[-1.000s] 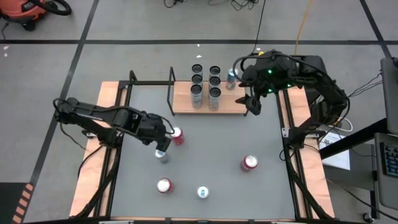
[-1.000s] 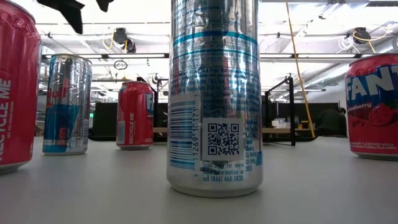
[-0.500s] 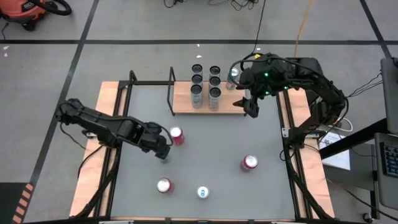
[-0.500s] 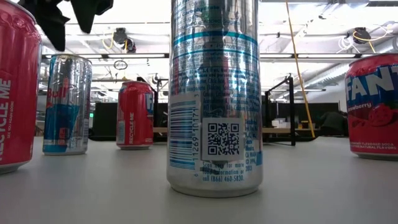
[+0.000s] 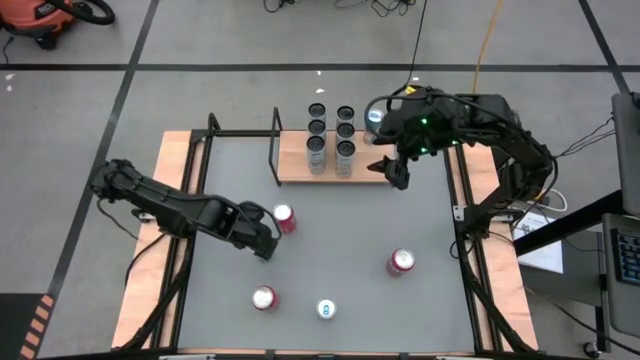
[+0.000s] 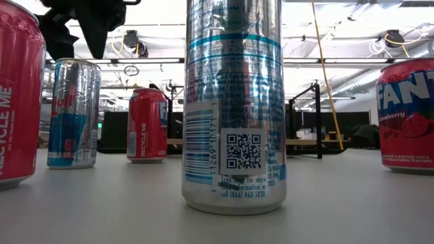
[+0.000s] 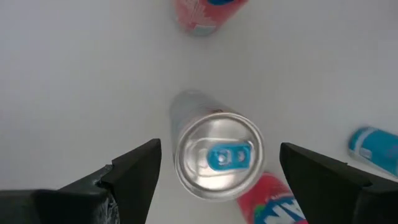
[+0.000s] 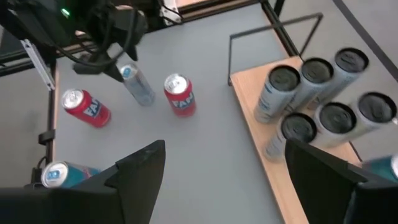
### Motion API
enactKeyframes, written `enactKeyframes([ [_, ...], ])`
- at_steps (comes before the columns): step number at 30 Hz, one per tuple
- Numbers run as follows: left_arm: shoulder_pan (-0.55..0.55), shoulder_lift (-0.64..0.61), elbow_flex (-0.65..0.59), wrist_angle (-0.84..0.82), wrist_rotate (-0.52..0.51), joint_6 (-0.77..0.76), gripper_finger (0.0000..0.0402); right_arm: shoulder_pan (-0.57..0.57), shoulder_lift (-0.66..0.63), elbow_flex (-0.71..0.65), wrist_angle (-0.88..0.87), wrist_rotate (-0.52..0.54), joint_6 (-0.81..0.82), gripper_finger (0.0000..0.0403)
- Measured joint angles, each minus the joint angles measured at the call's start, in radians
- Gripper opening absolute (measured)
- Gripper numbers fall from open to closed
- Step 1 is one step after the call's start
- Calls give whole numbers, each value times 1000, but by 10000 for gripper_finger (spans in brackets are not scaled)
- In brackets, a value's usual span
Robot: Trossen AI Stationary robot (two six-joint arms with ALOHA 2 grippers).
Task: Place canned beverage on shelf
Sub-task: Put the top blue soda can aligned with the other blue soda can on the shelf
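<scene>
Target can: a slim silver can with a blue tab, upright on the grey table, well short of the shelf and just beside a red can that stands on its shelf-ward side. In the left wrist view the silver can sits between the left gripper's spread fingers, apart from both; nothing gripped yet. In the low view the gripper hangs above the can's top, not down around it.

Shelf: six dark-topped cans in two rows near its black rod frame, plus one silver can farther along, at the back edge. The right gripper hovers over the shelf's front edge beyond the rows, fingers parted, empty.

Risks, as judged from here:
- The red can is close; a finger coming down on that side could clip and topple it.
- The can is tall and narrow. An off-centre close would likely tip it rather than seat it.
- Free board lies mostly on the right gripper's side; carrying a can there with that arm in place invites a collision.
- A low approach could knock the standing rows.
</scene>
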State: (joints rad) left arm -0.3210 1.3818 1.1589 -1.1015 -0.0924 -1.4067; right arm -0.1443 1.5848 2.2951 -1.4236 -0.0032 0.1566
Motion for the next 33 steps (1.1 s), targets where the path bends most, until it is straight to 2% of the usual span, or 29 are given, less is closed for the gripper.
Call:
enactKeyframes([
  [15,0,71,-2,-4,-2,-9,327,63,85,1,52,1,-3,295],
  [25,0,71,-2,-6,18,3,260,75,90,1,90,2,5,295],
  [33,1,71,0,-9,21,-2,238,75,90,1,89,2,13,295],
])
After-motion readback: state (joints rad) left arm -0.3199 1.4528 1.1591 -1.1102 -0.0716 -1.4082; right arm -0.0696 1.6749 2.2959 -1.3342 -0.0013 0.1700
